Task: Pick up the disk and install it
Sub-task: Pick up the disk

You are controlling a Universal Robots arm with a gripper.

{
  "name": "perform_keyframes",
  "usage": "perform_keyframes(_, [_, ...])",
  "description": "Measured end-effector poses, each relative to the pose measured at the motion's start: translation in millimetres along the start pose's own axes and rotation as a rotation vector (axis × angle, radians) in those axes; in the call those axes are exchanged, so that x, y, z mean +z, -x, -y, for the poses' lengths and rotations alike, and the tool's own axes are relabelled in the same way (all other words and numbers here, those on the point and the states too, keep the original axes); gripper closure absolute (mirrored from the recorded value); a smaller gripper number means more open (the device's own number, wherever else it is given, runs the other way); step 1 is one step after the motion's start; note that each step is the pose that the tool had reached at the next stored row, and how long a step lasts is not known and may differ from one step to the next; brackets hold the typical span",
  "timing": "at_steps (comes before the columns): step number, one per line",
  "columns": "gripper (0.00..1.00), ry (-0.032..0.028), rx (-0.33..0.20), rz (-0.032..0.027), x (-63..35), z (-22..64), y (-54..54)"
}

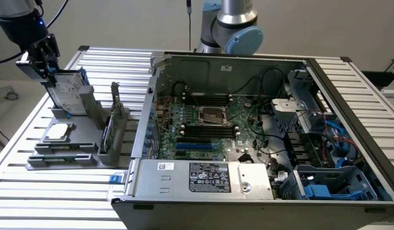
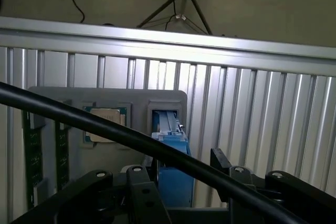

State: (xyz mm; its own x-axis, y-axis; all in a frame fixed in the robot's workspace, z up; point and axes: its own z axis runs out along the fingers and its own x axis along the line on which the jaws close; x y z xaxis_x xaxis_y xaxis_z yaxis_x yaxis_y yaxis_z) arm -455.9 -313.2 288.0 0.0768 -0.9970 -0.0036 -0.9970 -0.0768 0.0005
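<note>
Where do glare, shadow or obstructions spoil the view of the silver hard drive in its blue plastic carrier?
Exterior view: even light; the silver hard drive in its blue plastic carrier, by the gripper, carries no glare. Wrist view: a bright glare band runs along the ribbed aluminium table's rail, and a black cable crosses in front of the carrier.

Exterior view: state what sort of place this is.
Probably a robotics lab bench for computer assembly: a robot arm, an open computer case on a slatted metal table, and a grey fixture holding the disk.
</note>
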Motion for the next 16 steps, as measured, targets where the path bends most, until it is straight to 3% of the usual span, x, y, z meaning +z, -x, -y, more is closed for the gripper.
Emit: perform_keyframes(16, [0.48, -0.0001, 0.011, 0.0, 3.4, -0.4, -1.2])
